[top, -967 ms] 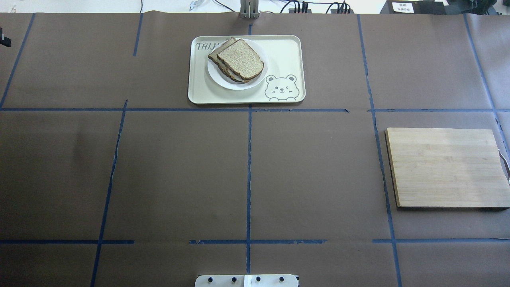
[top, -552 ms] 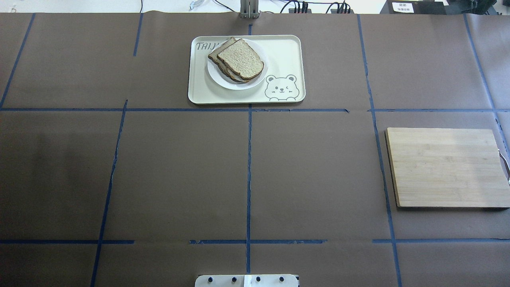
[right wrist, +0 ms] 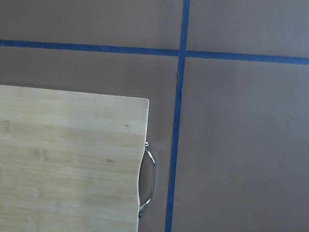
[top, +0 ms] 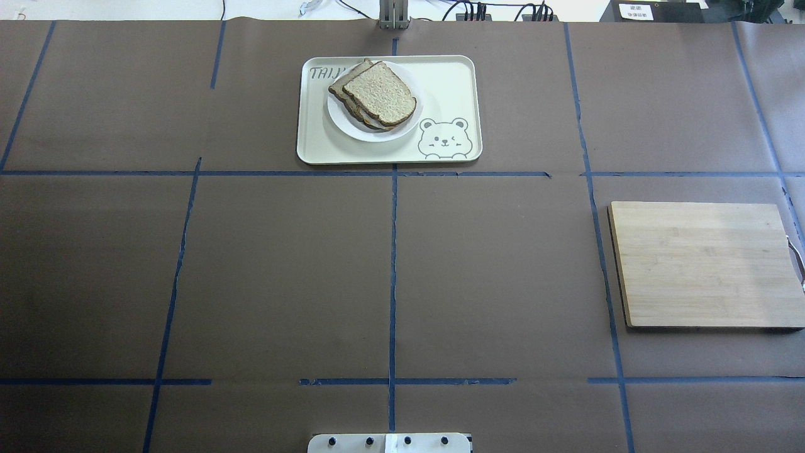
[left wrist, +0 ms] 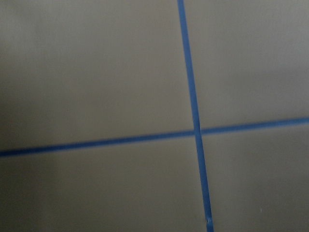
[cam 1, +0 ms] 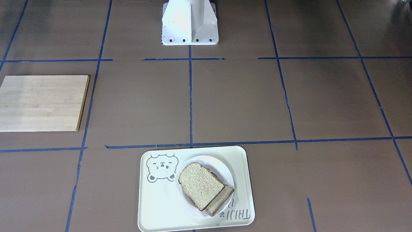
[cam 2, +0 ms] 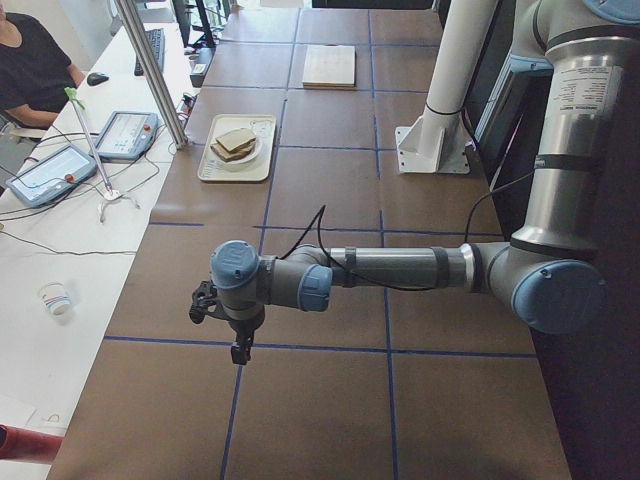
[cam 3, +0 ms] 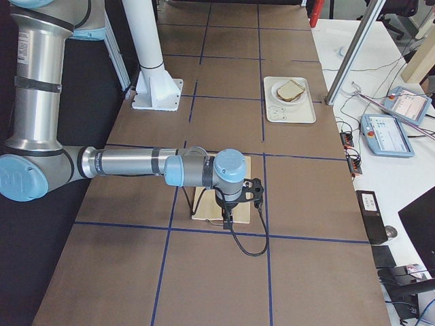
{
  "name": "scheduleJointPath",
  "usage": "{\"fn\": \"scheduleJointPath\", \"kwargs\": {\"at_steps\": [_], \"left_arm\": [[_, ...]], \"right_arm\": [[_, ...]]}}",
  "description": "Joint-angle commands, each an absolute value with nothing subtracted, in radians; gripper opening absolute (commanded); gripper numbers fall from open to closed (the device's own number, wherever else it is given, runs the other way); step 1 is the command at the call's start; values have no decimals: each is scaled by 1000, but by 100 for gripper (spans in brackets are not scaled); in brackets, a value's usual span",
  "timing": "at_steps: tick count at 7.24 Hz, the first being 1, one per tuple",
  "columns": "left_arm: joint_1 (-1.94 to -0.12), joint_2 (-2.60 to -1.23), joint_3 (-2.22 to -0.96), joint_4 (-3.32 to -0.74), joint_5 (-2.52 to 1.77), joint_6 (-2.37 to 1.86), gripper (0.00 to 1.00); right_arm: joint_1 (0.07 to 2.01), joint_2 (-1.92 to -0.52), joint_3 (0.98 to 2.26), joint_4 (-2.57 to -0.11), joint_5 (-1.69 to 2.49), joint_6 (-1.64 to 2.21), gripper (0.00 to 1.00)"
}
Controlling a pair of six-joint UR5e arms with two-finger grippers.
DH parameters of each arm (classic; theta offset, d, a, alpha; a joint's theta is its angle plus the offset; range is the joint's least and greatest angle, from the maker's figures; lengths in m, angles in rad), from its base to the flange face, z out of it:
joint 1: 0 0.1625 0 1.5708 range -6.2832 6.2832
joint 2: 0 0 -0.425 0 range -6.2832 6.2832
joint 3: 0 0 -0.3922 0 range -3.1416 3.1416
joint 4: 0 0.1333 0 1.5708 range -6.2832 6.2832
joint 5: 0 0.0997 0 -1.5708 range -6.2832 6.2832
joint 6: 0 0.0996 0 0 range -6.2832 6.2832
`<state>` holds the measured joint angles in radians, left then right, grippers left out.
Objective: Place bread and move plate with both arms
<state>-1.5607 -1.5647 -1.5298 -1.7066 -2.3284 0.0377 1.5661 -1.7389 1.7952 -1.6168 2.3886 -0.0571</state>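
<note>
— Left gripper [cam 2: 240, 351] and right gripper [cam 3: 226, 221], black two-finger: clamped or spread?
— Couldn't tell; both hung above brown table [top: 283, 270].
— Grainy dark-crusted bread slice [top: 380, 93]?
— Lay topmost on small round white plate [top: 353, 129], on cream bear-printed tray [top: 454, 78].

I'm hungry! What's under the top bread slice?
Another bread slice pokes out underneath, on the white plate. The top slice covers the middle, so anything else there is hidden.

The worktop [top: 503, 270] wears matt brown paper crossed by smooth blue tape [top: 392, 264], a pale satin wooden board [top: 701, 264] with a shiny metal handle [right wrist: 152, 176] lies at the overhead view's right, and the smooth cream tray [top: 449, 82] bears a glossy white plate [top: 372, 135] and rough, grainy bread [top: 380, 94].
</note>
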Motion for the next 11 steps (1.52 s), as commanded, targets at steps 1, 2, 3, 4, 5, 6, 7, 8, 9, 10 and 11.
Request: {"fn": "scheduleJointPath", "kwargs": {"at_steps": [1,2,3,4,5,6,7,8,9,10,11], "left_arm": [[-1562,-1503,-1648,-1581,-2399,47,100],[-1562,-1493,-1678,-1548,-2404,92,100],[-1562,-1500,-1678,-1511,-2404,136,100],[-1563,-1503,-1669,-1497,-2395,181,100],[-1566,-1503,-1667,-1496,-2390,183,100],[-1575,-1503,-1667,-1496,-2390,183,100],[-1575,-1500,-1667,-1493,-2390,183,100],[-1575,-1499,-1667,-1494,-2388,183,100],[-1575,-1497,-1667,-1493,-2390,183,100],[-1575,-1496,-1669,-1493,-2390,183,100],[-1575,-1496,-1667,-1493,-2390,183,100]], "right_arm": [[1566,-1740,1795,-1617,2390,-58,100],[1566,-1740,1795,-1617,2390,-54,100],[1566,-1740,1792,-1617,2390,-57,100],[1566,-1740,1795,-1615,2388,-57,100],[1566,-1740,1792,-1615,2379,-58,100],[1577,-1740,1792,-1617,2378,-58,100],[1578,-1747,1792,-1617,2376,-58,100],[1585,-1752,1792,-1617,2375,-60,100],[1589,-1761,1792,-1617,2376,-60,100],[1592,-1772,1792,-1617,2375,-60,100],[1598,-1773,1792,-1618,2373,-60,100]]}}
